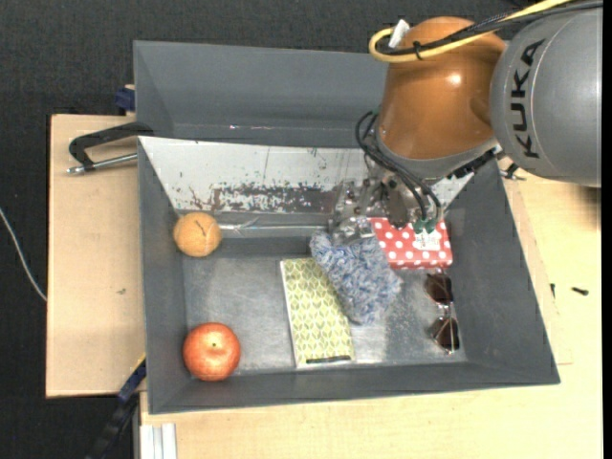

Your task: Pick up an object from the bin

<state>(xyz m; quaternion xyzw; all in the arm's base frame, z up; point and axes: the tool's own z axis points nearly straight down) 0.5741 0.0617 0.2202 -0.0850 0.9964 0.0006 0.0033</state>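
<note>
My gripper (356,220) hangs under the orange wrist cover at the back right of the bin floor, its metal fingertips just above the top end of a blue-grey knitted cloth (358,275). A red box with white dots (413,243) lies right beside it, touching the cloth's right edge. Left of the cloth and partly under it lies a flat green patterned booklet (314,314). Nothing shows between the fingers.
A pair of sunglasses (442,312) lies by the right wall. An orange (197,234) sits at the left wall and a red apple (211,351) at the front left corner. Bare bin floor lies between the fruits and the booklet.
</note>
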